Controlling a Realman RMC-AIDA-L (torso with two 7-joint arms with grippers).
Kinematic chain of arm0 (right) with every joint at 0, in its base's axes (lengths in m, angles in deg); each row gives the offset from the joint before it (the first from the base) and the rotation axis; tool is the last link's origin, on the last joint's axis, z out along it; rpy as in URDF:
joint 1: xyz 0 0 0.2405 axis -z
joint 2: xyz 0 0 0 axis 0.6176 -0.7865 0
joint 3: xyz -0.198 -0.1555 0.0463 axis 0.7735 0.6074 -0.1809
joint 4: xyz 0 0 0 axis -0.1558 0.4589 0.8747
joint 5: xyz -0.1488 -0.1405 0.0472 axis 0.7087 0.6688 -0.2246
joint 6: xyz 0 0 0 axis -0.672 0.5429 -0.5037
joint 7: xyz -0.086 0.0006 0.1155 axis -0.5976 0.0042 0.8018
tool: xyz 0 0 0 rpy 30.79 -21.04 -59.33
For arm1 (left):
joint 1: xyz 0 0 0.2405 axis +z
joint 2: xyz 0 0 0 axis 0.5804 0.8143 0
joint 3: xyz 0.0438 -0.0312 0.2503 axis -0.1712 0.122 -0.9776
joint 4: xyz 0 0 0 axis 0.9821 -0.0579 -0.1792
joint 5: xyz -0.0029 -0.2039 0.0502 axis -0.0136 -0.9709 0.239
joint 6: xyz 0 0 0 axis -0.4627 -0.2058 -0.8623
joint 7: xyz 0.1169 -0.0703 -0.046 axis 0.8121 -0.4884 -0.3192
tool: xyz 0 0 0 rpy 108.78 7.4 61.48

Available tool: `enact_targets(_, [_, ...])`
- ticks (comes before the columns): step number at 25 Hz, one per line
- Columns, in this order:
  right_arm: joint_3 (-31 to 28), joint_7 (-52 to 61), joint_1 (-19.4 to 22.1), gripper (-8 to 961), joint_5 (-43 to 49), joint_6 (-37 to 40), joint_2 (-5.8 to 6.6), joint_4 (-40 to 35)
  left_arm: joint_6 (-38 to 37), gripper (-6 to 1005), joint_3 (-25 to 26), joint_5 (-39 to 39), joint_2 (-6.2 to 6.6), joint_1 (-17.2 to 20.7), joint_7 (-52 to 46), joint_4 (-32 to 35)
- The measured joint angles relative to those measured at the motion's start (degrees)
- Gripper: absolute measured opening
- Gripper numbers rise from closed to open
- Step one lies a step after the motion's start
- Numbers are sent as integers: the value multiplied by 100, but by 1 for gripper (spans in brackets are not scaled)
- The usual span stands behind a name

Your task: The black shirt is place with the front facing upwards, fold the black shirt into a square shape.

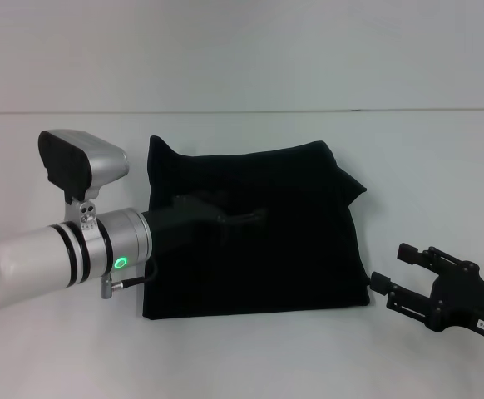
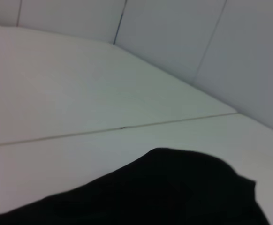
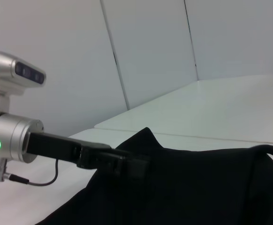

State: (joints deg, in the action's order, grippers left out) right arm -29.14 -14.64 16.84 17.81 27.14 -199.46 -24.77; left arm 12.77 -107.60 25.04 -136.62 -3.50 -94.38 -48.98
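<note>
- Right tool: we log it nearest the camera, resting low over the desk just beside the near right corner of the black shirt; its fingers stand apart with nothing between them.
- Left tool: we find it reaching in from the left, lying over the middle of the cloth. Black on black, so we cannot tell whether it is apart or together.
- Black shirt: we record it at the centre of the desk as a compact, roughly rectangular bundle, lettering hidden.
- Progress, as we judge it: the folding looks mostly done. Left over are a peak of cloth at the far left corner and a flap poking out at the far right, both still to be tucked or flattened for a true square.
</note>
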Motion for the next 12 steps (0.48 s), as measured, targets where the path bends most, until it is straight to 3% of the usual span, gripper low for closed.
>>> enact_targets(8, [-26, 0, 4, 793, -1, 10, 0, -6, 197, 877, 5, -27, 3, -8, -29, -138])
enact_targets(12, [-73, -9, 3, 792, -2, 25, 0, -26, -250, 878, 118, -80, 7, 97, -10, -45])
